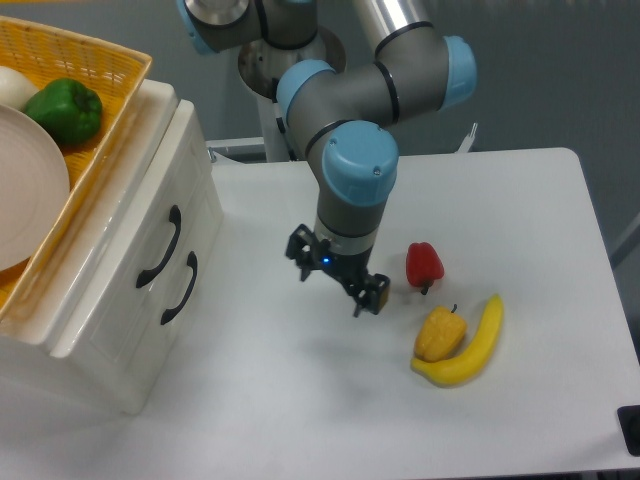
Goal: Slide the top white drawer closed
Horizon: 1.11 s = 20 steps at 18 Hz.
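Lying nearest on the white table (pixel 300 410): a banana (pixel 470 350) curving around a yellow pepper (pixel 440 333), with a red pepper (pixel 423 264) just behind. Hovering left of them over bare tabletop, apart from everything: the gripper (pixel 337 274), fingers spread open, holding nothing. Standing at far left: the cabinet, its top white drawer (pixel 150 235) sitting about flush above the lower drawer (pixel 170 300). Resting on top: a yellow wicker basket (pixel 95 150) carrying a green pepper (pixel 66 110) and a white plate (pixel 25 200).
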Motion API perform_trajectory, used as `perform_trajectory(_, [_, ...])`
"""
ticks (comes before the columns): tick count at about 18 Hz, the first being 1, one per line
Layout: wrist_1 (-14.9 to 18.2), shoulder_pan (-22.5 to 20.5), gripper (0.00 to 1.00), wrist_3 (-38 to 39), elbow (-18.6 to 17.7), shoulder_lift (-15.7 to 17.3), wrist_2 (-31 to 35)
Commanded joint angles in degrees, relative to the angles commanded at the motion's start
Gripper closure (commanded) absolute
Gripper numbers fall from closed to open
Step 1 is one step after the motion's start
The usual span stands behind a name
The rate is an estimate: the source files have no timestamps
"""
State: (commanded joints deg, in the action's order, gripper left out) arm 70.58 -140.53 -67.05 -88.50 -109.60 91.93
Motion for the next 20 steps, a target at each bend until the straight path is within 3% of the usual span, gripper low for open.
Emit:
perform_trajectory(4, [-0.2, -3.9, 0.0, -4.9, 0.1, 0.7, 0.3])
perform_trajectory(13, [0.0, -16.2, 0.0, -26.3, 0.4, 1.5, -0.4])
perform_trajectory(20, [0.5, -22.6, 0.0, -34.7, 0.4, 1.7, -2.1])
